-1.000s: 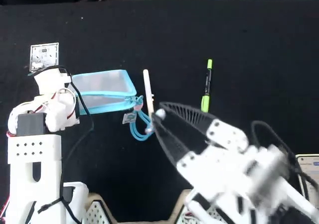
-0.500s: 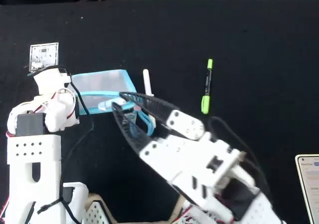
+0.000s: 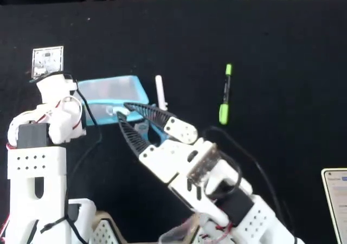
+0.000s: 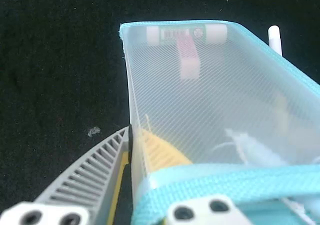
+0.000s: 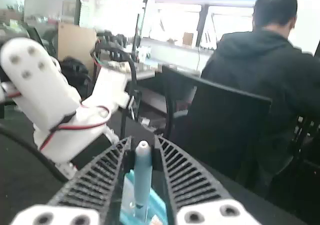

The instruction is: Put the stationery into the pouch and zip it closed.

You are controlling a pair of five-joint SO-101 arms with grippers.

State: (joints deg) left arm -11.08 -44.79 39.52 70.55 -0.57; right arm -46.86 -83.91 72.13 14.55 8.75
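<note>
The translucent blue pouch (image 3: 111, 95) is held up off the black table by my left gripper (image 3: 85, 104), which is shut on its edge. In the left wrist view the left gripper (image 4: 131, 135) pinches the pouch (image 4: 210, 100) wall; a pink item (image 4: 188, 60) and a pale pen (image 4: 250, 147) show through it. My right gripper (image 3: 122, 113) sits at the pouch mouth, shut on a light blue pen (image 5: 142, 177) that stands between its black fingers (image 5: 100, 180). A white pen (image 3: 160, 91) lies beside the pouch and a green marker (image 3: 225, 95) farther right.
A small white card (image 3: 47, 61) lies behind the left arm (image 5: 50, 105). A phone (image 3: 336, 198) rests at the right front edge. The pouch's blue strap (image 3: 158, 131) hangs under the right gripper. A person sits in the room behind.
The right arm has swung left across the table with the pen in its gripper, from beside the white pen to the pouch mouth. The left arm and pouch have stayed still.
</note>
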